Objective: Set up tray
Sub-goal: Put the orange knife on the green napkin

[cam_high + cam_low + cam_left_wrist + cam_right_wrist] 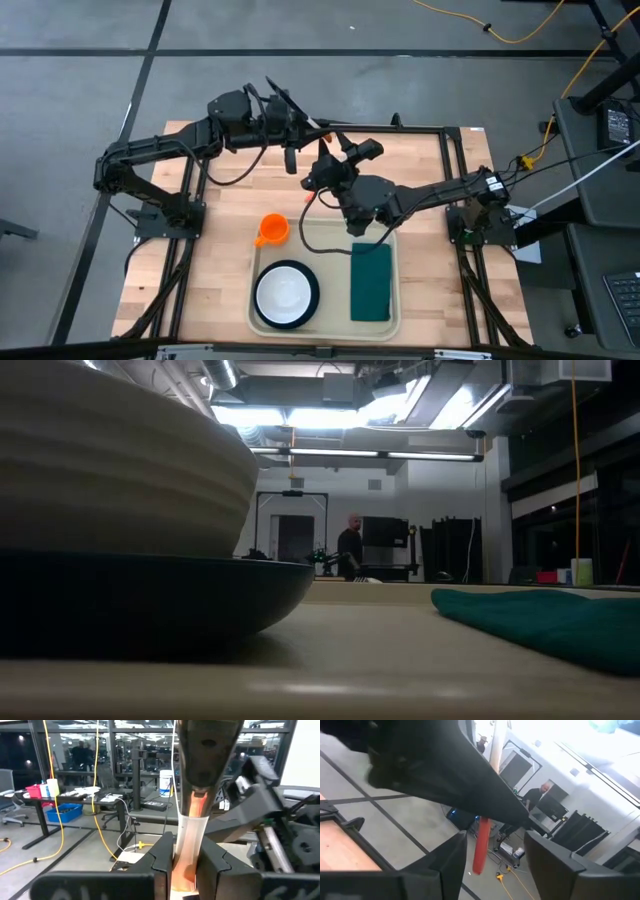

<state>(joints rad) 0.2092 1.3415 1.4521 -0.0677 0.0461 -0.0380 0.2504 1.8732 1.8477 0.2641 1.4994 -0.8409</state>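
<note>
My left gripper [300, 125] is over the table's far middle, raised off the wood, and is shut on a utensil [200, 780] with a red-orange shaft and a broad dark end. My right gripper [335, 150] is open just near of it. In the right wrist view its fingers [455, 855] stand on either side of the red shaft [481, 845], and no touch shows. The beige tray [325, 240] lies at the table's near middle. It holds a white bowl [286, 292] on a dark plate and a green napkin [371, 283]. An orange cup [272, 230] sits at its far left corner. My left gripper pinches the utensil's pale orange shaft [186, 845] between its two fingers [162, 860]. The shaft runs on past the fingertips along the fingers to the broad dark end [207, 750]. The utensil is lifted clear of the table.
Bare wood lies left and right of the tray and between the tray and the table's far edge, under both arms, save for a small red-orange thing partly hidden by the right gripper. In the low view the bowl on its plate [120, 560] and the napkin [550, 620] fill the foreground. A person [350, 550] stands far off in the room.
</note>
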